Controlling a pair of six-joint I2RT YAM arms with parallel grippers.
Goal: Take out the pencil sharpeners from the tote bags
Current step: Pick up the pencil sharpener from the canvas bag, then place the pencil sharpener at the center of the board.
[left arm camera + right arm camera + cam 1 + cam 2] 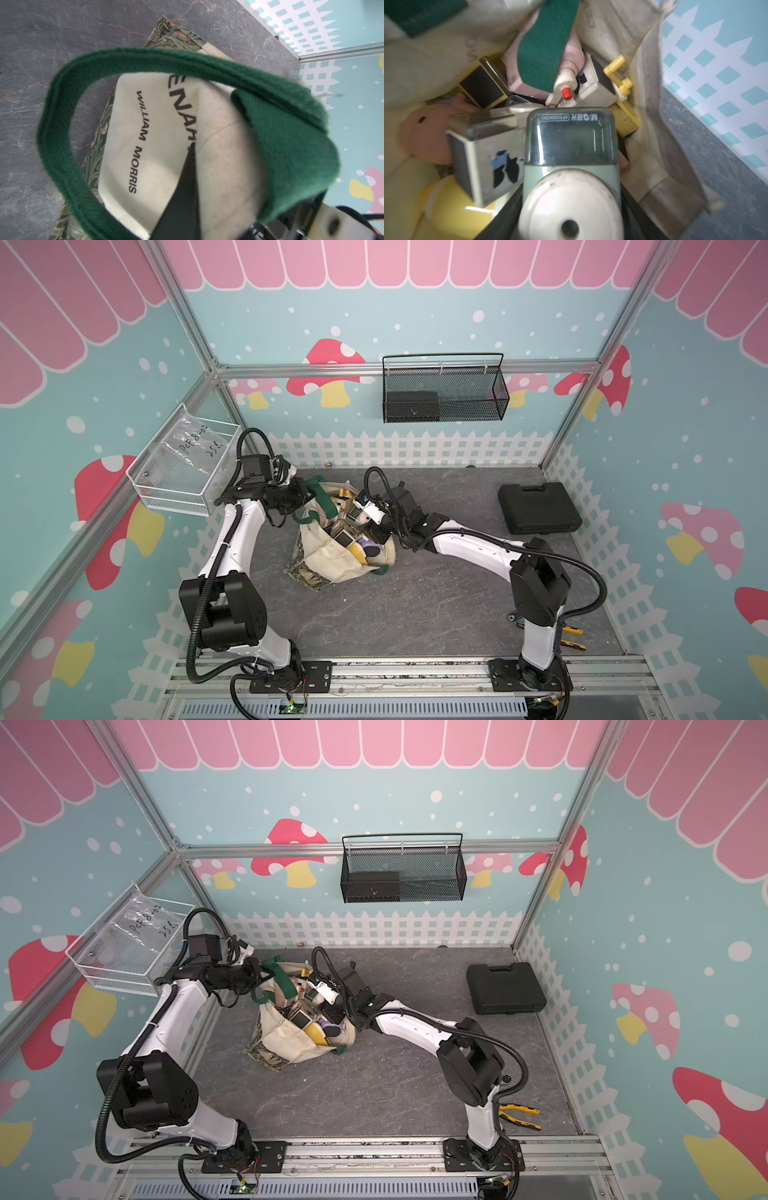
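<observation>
The cream tote bag point(328, 556) with green handles lies open on the grey floor in both top views, full of pencil sharpeners. My left gripper point(305, 495) is shut on the bag's canvas rim by a green strap point(291, 145); one black finger point(180, 197) shows against the cloth. My right gripper point(571, 207) is inside the bag's mouth, shut on a green pencil sharpener point(571, 158) with a white round face, dark fingers on both its sides. Around it lie a cream penguin sharpener point(488, 166), a yellow one point(452, 207) and a pink one point(425, 135).
A flat black case point(538, 508) lies at the back right of the floor. A black mesh basket point(444, 393) hangs on the back wall. A white wire basket point(183, 472) hangs on the left wall. Yellow-handled pliers point(519, 1117) lie by the right arm's base.
</observation>
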